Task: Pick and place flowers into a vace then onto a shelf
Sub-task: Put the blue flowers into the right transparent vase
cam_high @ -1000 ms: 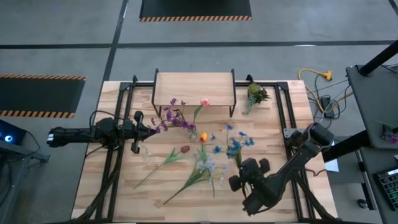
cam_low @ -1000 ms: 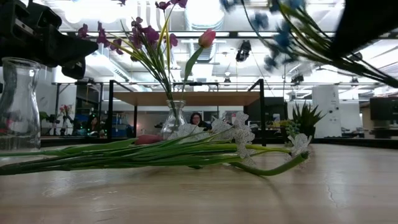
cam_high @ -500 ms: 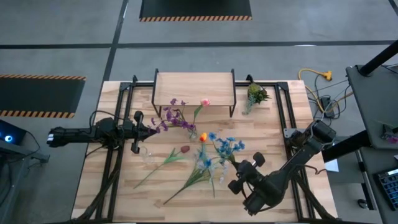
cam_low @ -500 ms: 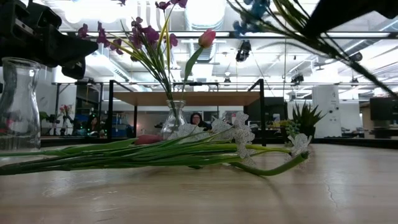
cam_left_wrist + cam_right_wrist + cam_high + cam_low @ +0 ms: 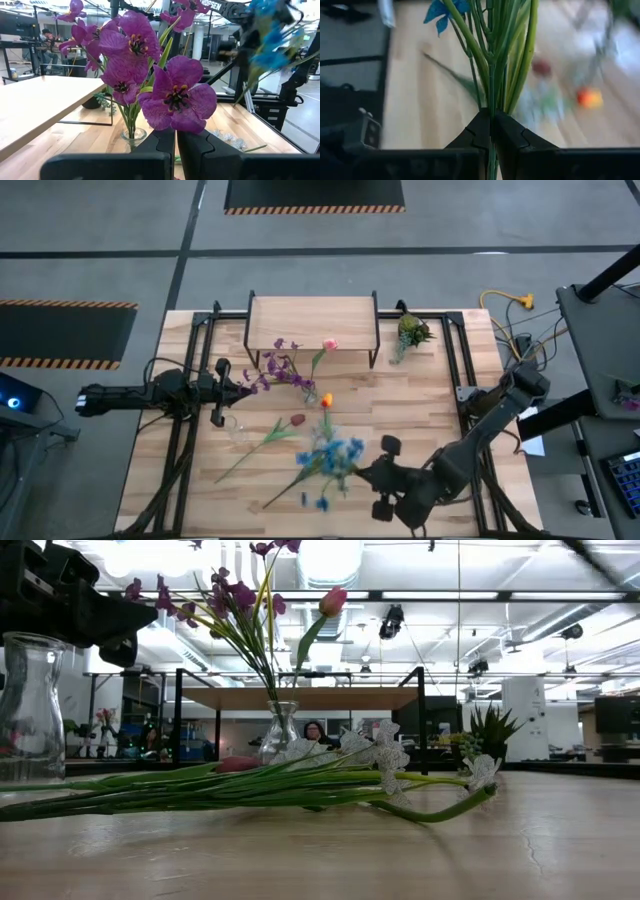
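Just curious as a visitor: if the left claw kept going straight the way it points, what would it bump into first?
Probably the glass vase of flowers: the left gripper, shut on nothing, points at it. How far off it stands is unclear.

Two dark, jointed, cabled arms

The blue flowers (image 5: pixel 328 463) near the table's front edge are smeared by motion, so their heads cannot be counted; in the right wrist view their heads are cut off by the picture's edge; the table behind them is blurred.
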{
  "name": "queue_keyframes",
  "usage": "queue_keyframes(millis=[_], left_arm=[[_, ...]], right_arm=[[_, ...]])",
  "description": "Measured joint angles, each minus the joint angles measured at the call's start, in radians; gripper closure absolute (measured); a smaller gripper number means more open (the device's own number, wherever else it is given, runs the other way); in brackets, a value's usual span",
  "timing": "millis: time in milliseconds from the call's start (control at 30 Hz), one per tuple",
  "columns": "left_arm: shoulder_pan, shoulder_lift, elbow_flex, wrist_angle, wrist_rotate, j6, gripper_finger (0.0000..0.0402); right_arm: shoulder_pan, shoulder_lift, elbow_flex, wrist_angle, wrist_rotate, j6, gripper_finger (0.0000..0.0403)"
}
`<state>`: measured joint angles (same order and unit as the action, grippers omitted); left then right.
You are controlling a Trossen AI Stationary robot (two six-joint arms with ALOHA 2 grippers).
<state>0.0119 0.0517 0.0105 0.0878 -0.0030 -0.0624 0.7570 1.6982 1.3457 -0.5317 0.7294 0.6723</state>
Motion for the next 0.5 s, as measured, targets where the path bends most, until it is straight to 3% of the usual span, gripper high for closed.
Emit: queue_keyframes(millis=[167,300,367,500], left_arm=[[0.000,0.000,0.000,0.000,0.000,0.000,0.0402],[0.000,0.000,0.000,0.003,0.000,0.000,0.0402],[0.000,0.000,0.000,0.008,0.000,0.000,0.0402],[0.000,0.000,0.000,0.013,0.000,0.000,0.0402]], right_arm=[[-0.046,-0.047,-0.119,0.361,-0.003,-0.399,0.0394],[-0.137,-0.095,-0.274,0.619,-0.033,-0.601,0.0394],[-0.207,-0.122,-0.363,0.759,-0.105,-0.662,0.0394],[-0.354,-0.160,-0.517,1.094,-0.361,-0.772,0.0394]])
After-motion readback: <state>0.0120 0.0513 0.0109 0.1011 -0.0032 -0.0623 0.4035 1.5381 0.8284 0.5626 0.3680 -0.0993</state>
